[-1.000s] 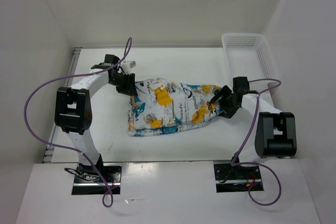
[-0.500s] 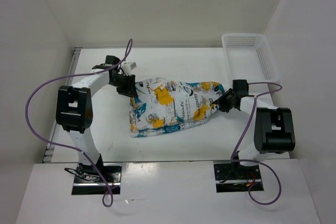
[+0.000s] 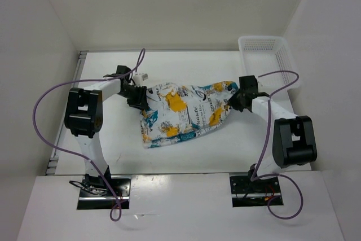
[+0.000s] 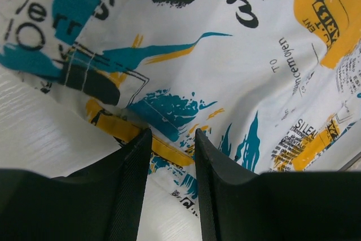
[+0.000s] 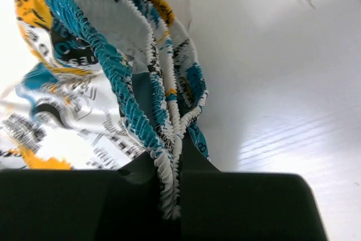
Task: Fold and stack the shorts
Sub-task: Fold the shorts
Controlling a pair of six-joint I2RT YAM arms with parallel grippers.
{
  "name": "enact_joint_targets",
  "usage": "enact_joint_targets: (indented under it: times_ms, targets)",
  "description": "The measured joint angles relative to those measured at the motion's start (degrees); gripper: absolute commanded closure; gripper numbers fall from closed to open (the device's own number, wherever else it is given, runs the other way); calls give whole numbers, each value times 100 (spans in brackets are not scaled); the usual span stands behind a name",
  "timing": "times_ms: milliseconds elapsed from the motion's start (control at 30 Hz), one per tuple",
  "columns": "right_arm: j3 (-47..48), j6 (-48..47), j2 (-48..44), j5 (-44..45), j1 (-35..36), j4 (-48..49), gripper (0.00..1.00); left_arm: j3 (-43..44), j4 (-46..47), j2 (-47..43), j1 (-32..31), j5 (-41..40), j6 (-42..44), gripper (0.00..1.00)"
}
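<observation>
Shows soft white fabric shorts point(image 3: 186, 114) with a busy print of teal, orange-yellow and black graphics and lettering, lying stretched across the middle of the white worktop point(image 3: 186, 69) between the two arms. From above, reads as one long slanted shape. Broad and flat at the left, near end. Narrower toward the right, where the gathered, teal-stitched waistband bunches up and lifts off the surface.

Finds the right gripper point(image 3: 234, 103) at that narrow end, its black fingers point(image 5: 254, 207) pressed together and clamped on the ruffled elastic edge of the waistband. Finds the left gripper point(image 3: 138, 99) at the far left corner of the cloth, its black fingers point(image 4: 130, 190) standing apart, with flat printed fabric and a yellow hem strip in the gap. Cannot tell whether any fold is pinched there.

Shows a wide strip of bare worktop between the shorts and the back wall, and a narrower band along the near side. Places a white plastic mesh basket point(image 3: 269, 60) in the far right corner, near the right arm's wrist and apart from the shorts. Adds white walls on three sides and purple cables point(image 3: 48, 111) looping out from both arms.
</observation>
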Motion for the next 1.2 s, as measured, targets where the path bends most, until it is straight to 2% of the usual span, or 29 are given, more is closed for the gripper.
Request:
enact_joint_targets:
  times_ms: [333,700,933,1200]
  targets:
    - [1287,-557,-190,1108,1213,-662,100,-79,166,24,2,13,-17,56]
    - [2369,-787,-55,1657,3217,-1231,100,-146,264,24,105,138,-28,57]
    - [3069,-1174,767,1853,4129,-1432,100,-201,328,24,168,278,-33,57]
    - [3834,-1781,1904,1884,4809,-1711,100,-234,374,24,197,350,-33,57]
